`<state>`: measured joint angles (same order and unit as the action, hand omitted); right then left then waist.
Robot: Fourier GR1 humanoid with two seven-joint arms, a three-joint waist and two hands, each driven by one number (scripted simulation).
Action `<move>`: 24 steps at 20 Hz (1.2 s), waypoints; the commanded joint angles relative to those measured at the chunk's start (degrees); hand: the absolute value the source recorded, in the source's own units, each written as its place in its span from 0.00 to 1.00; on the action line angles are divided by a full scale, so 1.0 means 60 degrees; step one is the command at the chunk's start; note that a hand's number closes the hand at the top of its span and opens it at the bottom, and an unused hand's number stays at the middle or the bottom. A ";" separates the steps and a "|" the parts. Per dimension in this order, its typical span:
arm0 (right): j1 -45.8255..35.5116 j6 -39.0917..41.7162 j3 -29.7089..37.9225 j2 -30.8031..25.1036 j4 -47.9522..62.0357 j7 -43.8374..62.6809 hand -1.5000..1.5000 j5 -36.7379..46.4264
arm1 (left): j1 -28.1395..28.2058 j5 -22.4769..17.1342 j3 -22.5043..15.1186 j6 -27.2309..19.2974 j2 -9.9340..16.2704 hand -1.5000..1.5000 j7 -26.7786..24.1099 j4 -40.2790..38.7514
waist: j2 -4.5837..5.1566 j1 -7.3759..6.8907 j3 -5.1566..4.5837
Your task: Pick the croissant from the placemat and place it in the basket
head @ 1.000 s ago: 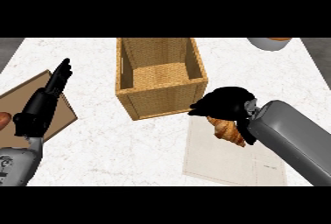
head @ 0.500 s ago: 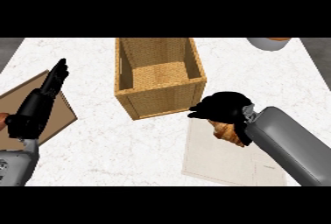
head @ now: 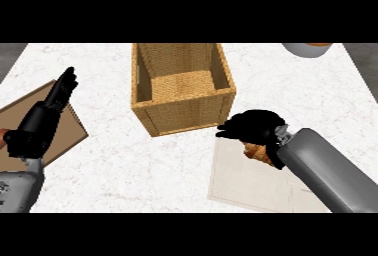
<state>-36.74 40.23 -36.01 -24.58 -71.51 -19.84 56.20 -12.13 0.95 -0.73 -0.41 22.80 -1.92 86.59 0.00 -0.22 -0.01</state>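
Croissant (head: 260,151), flaky golden-brown, on placemat under right hand (head: 252,126) beside square woven basket (head: 182,84).

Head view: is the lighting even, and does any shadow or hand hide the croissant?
Head view: lighting flat, no glare on the white counter; the basket shades its own inner walls; the right hand is over the croissant, leaving only a brown edge showing above the placemat.

White marbled tabletop (head: 111,165) carries a woven basket (head: 184,107) at centre. A pale placemat (head: 247,182) lies right, brown board (head: 63,130) left, grey bowl (head: 304,49) far right corner.
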 commanded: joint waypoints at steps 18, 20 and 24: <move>0.0602 -0.1103 0.0954 0.0545 0.1761 -0.1793 1.00 0.1885 | -0.0008 0.1048 0.0163 0.0105 -0.1024 0.50 0.0244 0.0271 | -0.0001 0.0046 0.0001; 0.0183 -0.1744 0.0910 0.1043 0.2829 -0.1916 1.00 0.2277 | 0.0339 0.0795 0.0289 0.0449 -0.0937 0.50 0.0340 0.0629 | 0.0011 -0.0042 0.0003; 0.0543 -0.2288 0.0848 0.1144 0.2598 -0.2055 1.00 0.2596 | 0.0322 0.0841 0.0512 0.0554 -0.0820 0.50 0.0294 0.0659 | 0.0007 -0.0008 0.0002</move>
<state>-36.18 29.08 -29.56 -19.35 -57.44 -30.32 69.68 -10.44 5.22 2.39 2.92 18.76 -0.03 90.48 -0.70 -0.34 -0.35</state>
